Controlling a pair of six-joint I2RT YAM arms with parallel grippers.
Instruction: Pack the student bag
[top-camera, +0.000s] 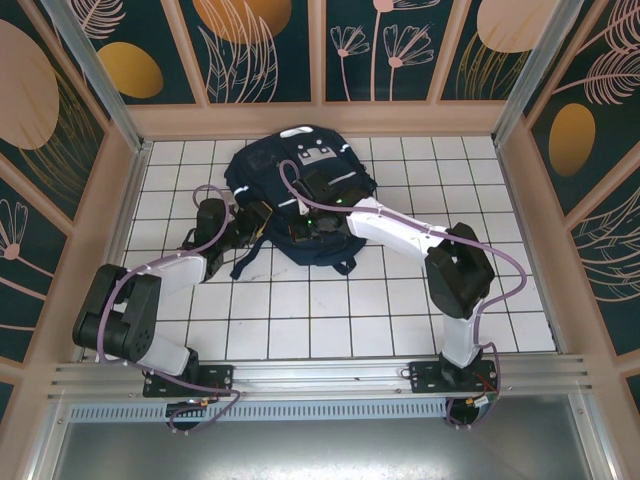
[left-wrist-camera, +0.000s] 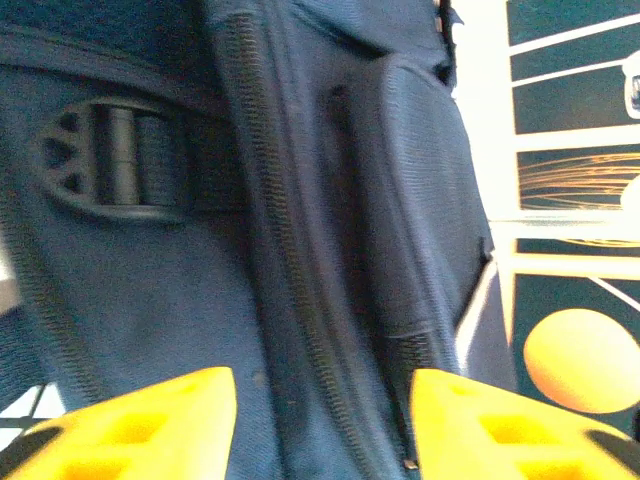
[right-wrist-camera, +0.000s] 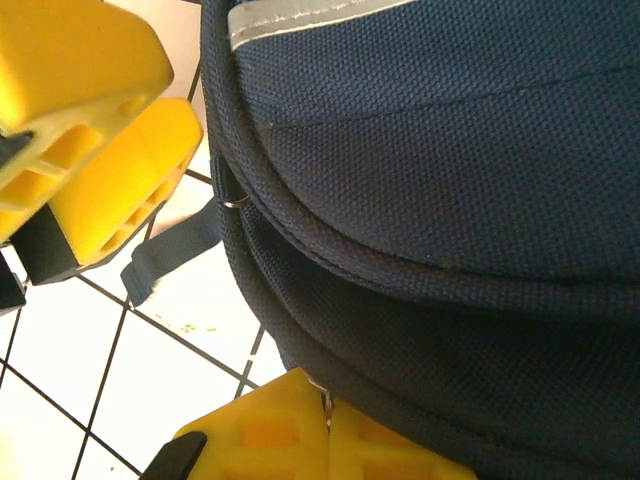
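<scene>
The student bag (top-camera: 300, 185), a large dark navy backpack with white stripes, lies at the back middle of the tiled table. My left gripper (top-camera: 266, 222) is at the bag's left side. In the left wrist view it (left-wrist-camera: 325, 425) stands open, its yellow fingers (left-wrist-camera: 150, 420) on either side of a zipper line (left-wrist-camera: 290, 300) in the navy fabric, gripping nothing. My right gripper (top-camera: 312, 216) sits on the bag's near front. In the right wrist view it (right-wrist-camera: 328, 405) is shut, with a small pale metal zipper pull (right-wrist-camera: 325, 398) pinched at the bag's lower seam.
A dark strap (right-wrist-camera: 170, 250) trails onto the white tiles (top-camera: 330, 310) left of the bag, and a plastic buckle (left-wrist-camera: 110, 160) sits on its side. The left gripper's yellow fingers (right-wrist-camera: 90, 120) are close beside the right one. Patterned walls (top-camera: 560, 200) enclose the table.
</scene>
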